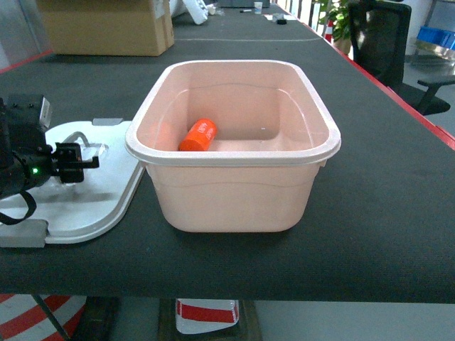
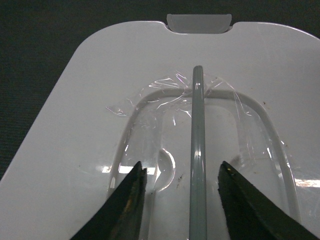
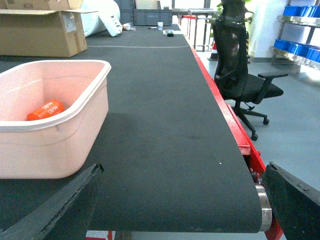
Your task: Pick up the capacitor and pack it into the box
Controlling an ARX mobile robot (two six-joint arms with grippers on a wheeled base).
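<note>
Capacitor [image 1: 198, 135]: a short orange cylinder with white printing on its side is seen lying on its side on the floor of the box, at the left of the interior, close to the left wall. In the right wrist view it appears at the left edge of the frame, white characters readable as digits on its curved face.

Box [image 1: 313, 106]: a pale pink rounded-rectangular tub with a white rolled rim is placed at the centre of the head view, upright and uncovered. Its walls are smooth and slightly glossy; only the capacitor is seen inside.

Lid [image 1: 106, 195]: a white lid is laid flat on the mat at the lower left of the head view, its right edge tucked just beside the base of the box. A grey handle bar [image 2: 198, 165] is seen running down its middle, and a grey clip latch [image 2: 199, 23] sits at the top edge of the left wrist view. Crinkled clear film is stuck around the handle recess.

Left gripper [image 2: 180, 187]: held over the lid, with the fingers [image 2: 131, 200] spread to either side of the handle bar; nothing is pinched.

Right gripper [image 3: 180, 200]: fingers spread wide at the bottom corners of its view, above the mat and right of the box, holding nothing.

Table [image 1: 384, 213]: covered by a dark mat with a red edge.

Background: a brown cardboard carton [image 1: 106, 27] is set at the upper left, a black office chair [image 3: 240, 65] at the right.
</note>
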